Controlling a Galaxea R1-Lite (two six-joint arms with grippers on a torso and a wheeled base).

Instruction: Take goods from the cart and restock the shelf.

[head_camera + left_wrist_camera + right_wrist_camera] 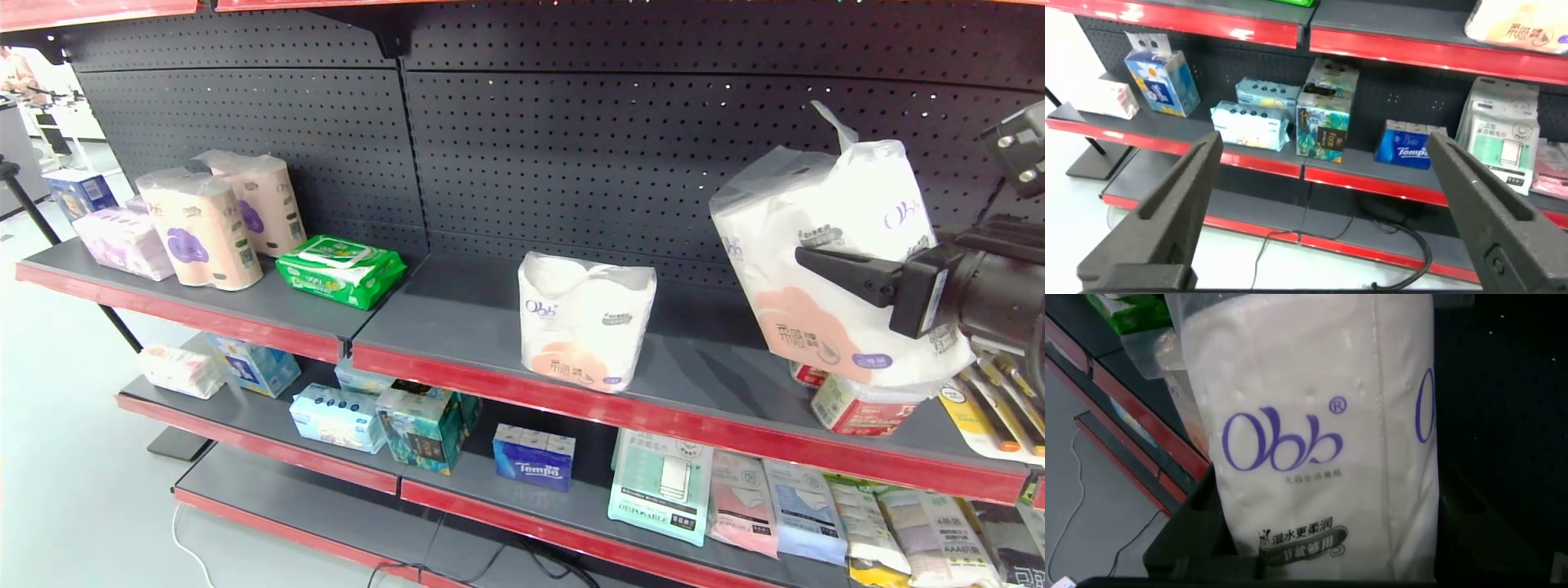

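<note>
Right gripper [824, 269] clamps a white plastic-wrapped tissue-roll pack [816, 204] above the grey shelf's [710, 351] right end, ready for placing; left gripper's [1324, 145] fingers spread, empty.

Printing noted by place, wording not copied. Raised white plastic-wrapped tissue roll pack [824, 212]: purple logo letters with a registered-mark circle, green banner of characters under them. The second white roll pack [584, 318] on the grey shelf board [457, 314]: same purple logo, characters on a pink patch. Small blue tissue box [533, 461]: white word. Mint-green flat packet [660, 486]: capitals near its bottom.
</note>
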